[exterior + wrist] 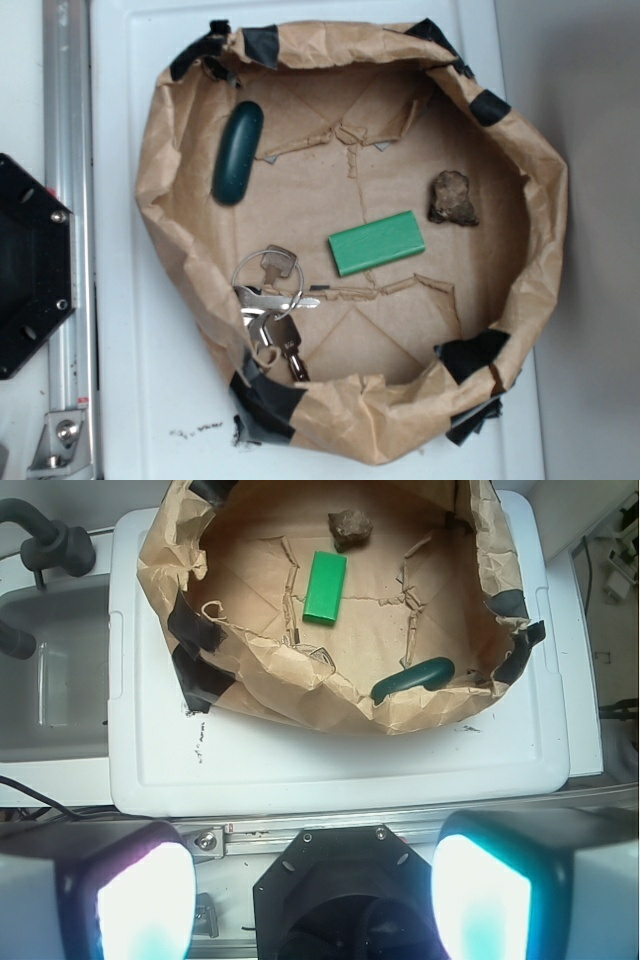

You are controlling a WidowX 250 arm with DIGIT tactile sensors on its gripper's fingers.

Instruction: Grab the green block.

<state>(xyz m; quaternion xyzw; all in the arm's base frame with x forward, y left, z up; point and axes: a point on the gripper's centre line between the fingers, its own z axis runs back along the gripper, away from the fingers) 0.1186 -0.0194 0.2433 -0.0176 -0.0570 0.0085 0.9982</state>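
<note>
green block is seen lying flat on the floor of a brown paper bag nest, roughly centre, slightly right of middle in the exterior view. it is tilted a little, nothing is resting on it, nothing is touching it except the paper. in the wrist view the same block is seen upright in frame, toward the far half of the nest.

key bunch is placed just beside the block's lower-left end, apart from it, near the nest wall. dark teal oval object is laid against the upper-left wall, well apart from the block. a brown rock-like lump is sat to the block's right, near but not touching.

nest rim is patched with black tape at several spots. nest is set on a white lid-like surface.

gripper: both fingers are seen at the bottom edge of the wrist view, spread wide apart, nothing between them. it is held well back from the nest, over the robot's black base, far from the block.
</note>
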